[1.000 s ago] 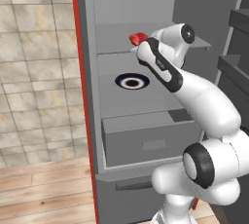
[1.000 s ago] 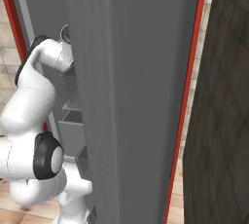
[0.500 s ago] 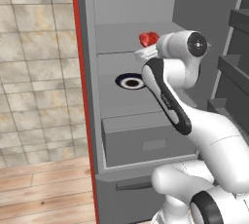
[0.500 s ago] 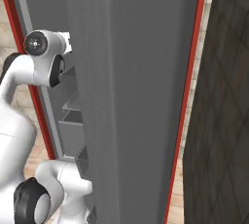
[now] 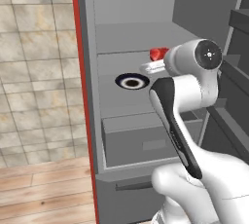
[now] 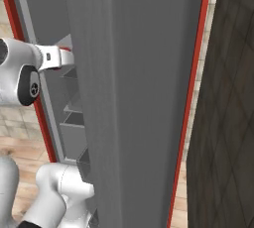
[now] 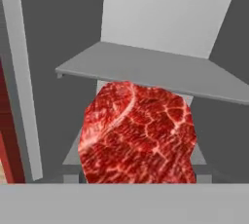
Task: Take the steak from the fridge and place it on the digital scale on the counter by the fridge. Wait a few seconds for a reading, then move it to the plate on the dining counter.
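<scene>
Red steak (image 7: pixel 138 133) right at the gripper (image 5: pixel 151 65), filling the hand view, inside fridge (image 5: pixel 136 28); apparently pinched between the jaws, though fingertips hidden

Red white-marbled steak (image 7: pixel 138 133); grey fridge (image 5: pixel 141 33) w/ red edge; beige tiles.

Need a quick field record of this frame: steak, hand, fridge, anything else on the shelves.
steak: flat slab of bright red marbled meat, close in front of the hand camera, off the shelf, inside the fridge opening
hand: white two-finger hand at the middle shelf level, shut on the steak; fingertips hidden
fridge: tall plain grey fridge with thin red side edge, open, grey shelves and drawers
other item: round dish with white ring and dark centre on the middle shelf, left of the hand
task stage: steak not yet on the scale
</scene>
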Robot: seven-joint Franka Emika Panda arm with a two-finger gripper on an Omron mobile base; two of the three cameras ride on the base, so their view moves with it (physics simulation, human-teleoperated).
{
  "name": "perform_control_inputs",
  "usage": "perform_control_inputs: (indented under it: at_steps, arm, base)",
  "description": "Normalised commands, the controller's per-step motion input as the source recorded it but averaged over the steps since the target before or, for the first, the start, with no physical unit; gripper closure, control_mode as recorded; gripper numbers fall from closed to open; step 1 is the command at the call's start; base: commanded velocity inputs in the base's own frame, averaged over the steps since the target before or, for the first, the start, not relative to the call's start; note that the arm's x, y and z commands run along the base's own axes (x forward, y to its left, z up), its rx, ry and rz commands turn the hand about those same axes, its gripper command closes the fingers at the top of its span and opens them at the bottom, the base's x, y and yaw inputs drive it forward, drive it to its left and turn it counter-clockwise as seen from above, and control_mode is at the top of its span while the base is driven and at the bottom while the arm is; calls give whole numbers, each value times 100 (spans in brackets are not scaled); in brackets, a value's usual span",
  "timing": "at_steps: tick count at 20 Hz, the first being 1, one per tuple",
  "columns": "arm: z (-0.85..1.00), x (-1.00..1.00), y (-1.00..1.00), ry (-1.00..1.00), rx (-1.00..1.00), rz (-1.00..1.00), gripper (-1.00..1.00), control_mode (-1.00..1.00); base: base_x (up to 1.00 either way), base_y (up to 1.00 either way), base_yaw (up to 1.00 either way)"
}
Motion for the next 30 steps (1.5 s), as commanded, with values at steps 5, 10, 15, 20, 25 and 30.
perform_control_inputs:
  at_steps: [5, 10, 15, 20, 25, 30]
  arm:
    - [-11, -80, 0, 33, 7, -2, 100, -100]
    - [-44, -39, -3, 42, 9, 0, 100, -100]
    - [-35, -22, 1, 27, 9, 0, 100, 100]
    - [0, 0, 0, 0, 0, 0, 100, 100]
    - [0, 0, 0, 0, 0, 0, 100, 100]
    - [0, 0, 0, 0, 0, 0, 100, 100]
  base:
    - [0, 0, 0]
    - [0, 0, 0]
    - [-8, 2, 0]
    - [-85, 39, 1]
    - [-100, 72, 0]
    - [-100, 79, 20]
